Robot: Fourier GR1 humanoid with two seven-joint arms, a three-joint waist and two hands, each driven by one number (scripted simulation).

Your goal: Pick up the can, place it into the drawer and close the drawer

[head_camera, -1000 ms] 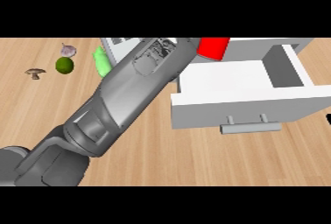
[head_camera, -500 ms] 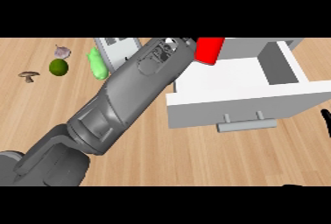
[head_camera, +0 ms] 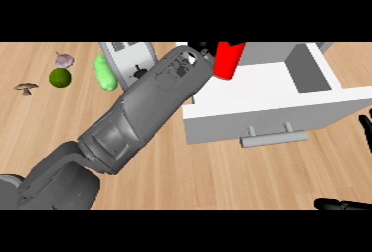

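Note:
The red can [head_camera: 228,60] hangs upright over the back left corner of the open white drawer [head_camera: 262,93]. My left hand [head_camera: 201,48] is shut on it from the left, and my grey forearm hides most of the hand. That forearm runs from the lower left corner up to the can. The drawer is pulled out toward me, its grey handle [head_camera: 275,138] facing front. Only dark fingertips [head_camera: 362,126] and the thumb of my right hand [head_camera: 341,204] show at the right edge, relaxed and holding nothing.
A grey-white appliance [head_camera: 129,58] stands behind the forearm at the back. Left of it lie a pale green vegetable [head_camera: 105,74], a dark green round fruit [head_camera: 59,77], a garlic bulb [head_camera: 64,60] and a small mushroom [head_camera: 27,87]. Wooden counter lies in front of the drawer.
The can has shifted slightly left and lower over the drawer with my left hand. My right hand has come further into view at the right edge.

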